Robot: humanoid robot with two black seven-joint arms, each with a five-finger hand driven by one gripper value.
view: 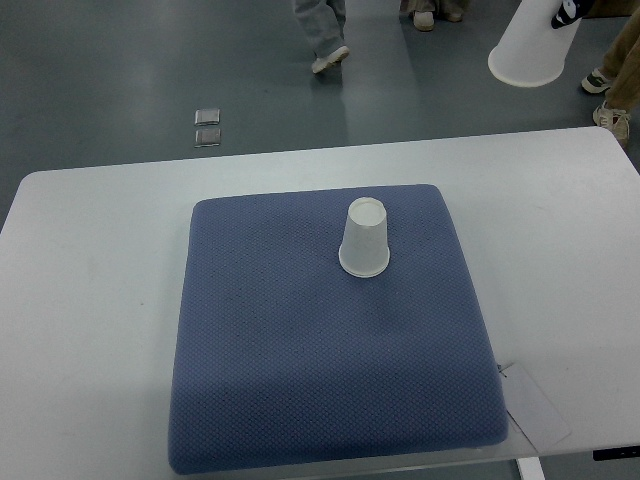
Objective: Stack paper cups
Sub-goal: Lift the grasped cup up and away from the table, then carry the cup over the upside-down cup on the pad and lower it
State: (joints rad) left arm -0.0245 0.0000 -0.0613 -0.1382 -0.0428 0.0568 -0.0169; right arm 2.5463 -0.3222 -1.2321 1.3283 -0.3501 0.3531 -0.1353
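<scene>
Of the robot only a small part of a hand (567,11) shows, at the top edge of the picture near the right corner. It is mostly black, and it carries a few small white patches with rounded outlines. The picture edge cuts off the rest, and the part is too small to tell finer details.

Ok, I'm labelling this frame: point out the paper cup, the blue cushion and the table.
paper cup (364,240), top view, on its side wall.
blue cushion (300,380), top view, on bare fabric.
table (90,330), top view, on bare left surface.
</scene>
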